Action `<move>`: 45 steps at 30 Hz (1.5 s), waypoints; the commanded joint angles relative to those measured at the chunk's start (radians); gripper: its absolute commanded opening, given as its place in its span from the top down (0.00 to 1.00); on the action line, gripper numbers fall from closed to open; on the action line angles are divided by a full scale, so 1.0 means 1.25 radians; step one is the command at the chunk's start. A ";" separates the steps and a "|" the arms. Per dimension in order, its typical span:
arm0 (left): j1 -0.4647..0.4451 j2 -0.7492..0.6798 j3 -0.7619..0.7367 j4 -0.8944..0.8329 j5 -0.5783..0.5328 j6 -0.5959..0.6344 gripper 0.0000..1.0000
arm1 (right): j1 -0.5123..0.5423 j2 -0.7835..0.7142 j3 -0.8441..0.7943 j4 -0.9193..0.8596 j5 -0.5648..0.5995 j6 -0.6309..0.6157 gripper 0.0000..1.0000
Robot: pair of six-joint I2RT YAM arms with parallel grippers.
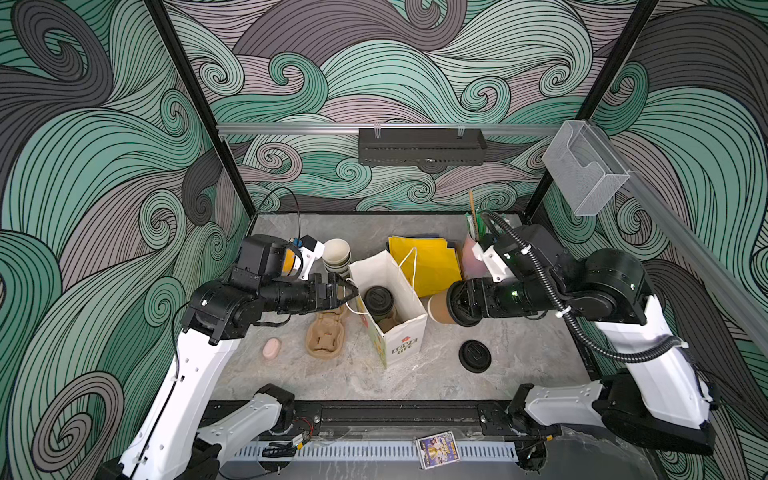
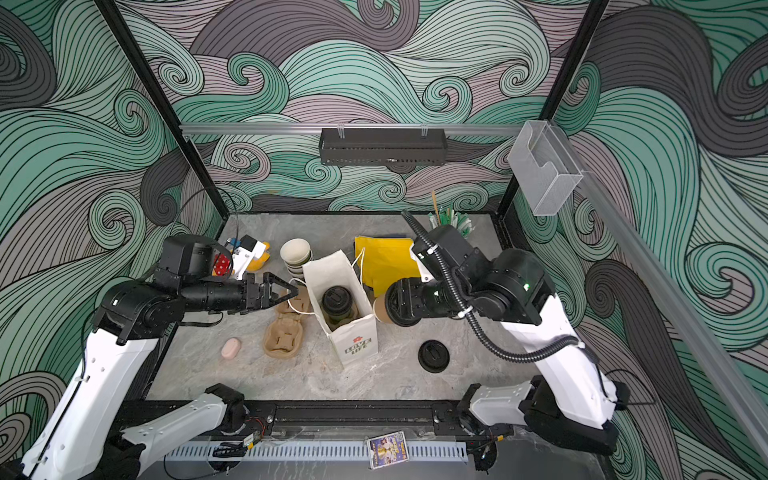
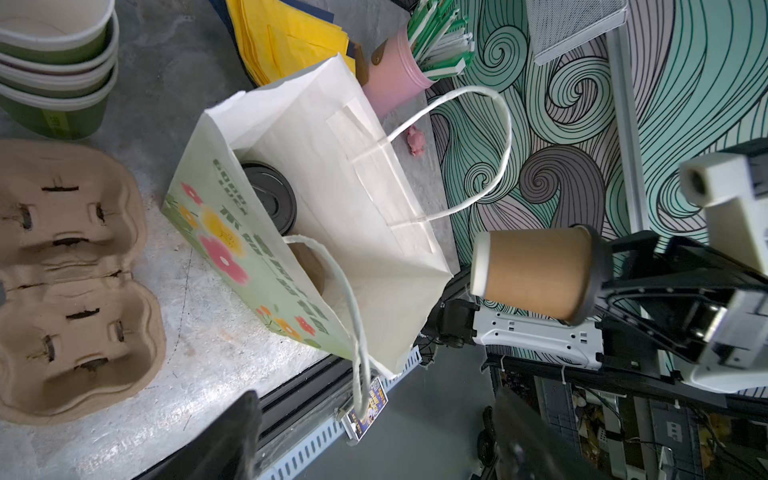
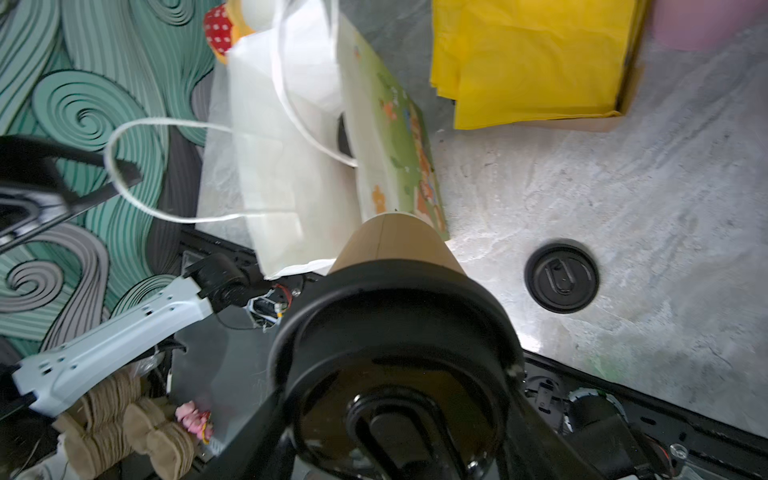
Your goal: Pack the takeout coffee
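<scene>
A white paper bag (image 1: 405, 345) (image 2: 357, 345) stands open mid-table. One takeout coffee with a black lid (image 1: 379, 300) (image 2: 337, 300) (image 3: 268, 197) sits upright inside it. The other takeout coffee, tan-brown (image 1: 438, 309) (image 2: 379, 311) (image 3: 536, 274) (image 4: 395, 241), hangs on its side in the air just right of the bag. My right gripper (image 3: 602, 282) (image 4: 395, 374) is shut on its lid end. My left gripper (image 1: 349, 291) (image 2: 293, 291) (image 3: 374, 415) stands open at the bag's left side. The bag's string handle (image 3: 357, 332) runs loose between its fingers.
A brown pulp cup carrier (image 1: 326, 336) and a pink oval object (image 1: 272, 348) lie left of the bag. Stacked lidless cups (image 1: 336, 253) stand behind it, with yellow bags (image 1: 432, 262) and a pink holder of straws (image 3: 399, 79). One loose black lid (image 1: 474, 356) (image 4: 561, 276) lies front right.
</scene>
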 commanded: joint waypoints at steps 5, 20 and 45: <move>-0.001 -0.002 -0.042 -0.002 0.012 0.007 0.16 | 0.073 0.109 0.182 -0.155 0.029 0.052 0.35; 0.001 -0.050 -0.120 0.097 0.064 -0.003 0.67 | 0.065 0.391 0.346 -0.155 0.024 0.014 0.37; 0.001 -0.074 -0.168 0.139 0.100 0.011 1.00 | 0.058 0.466 0.239 -0.156 0.005 0.022 0.39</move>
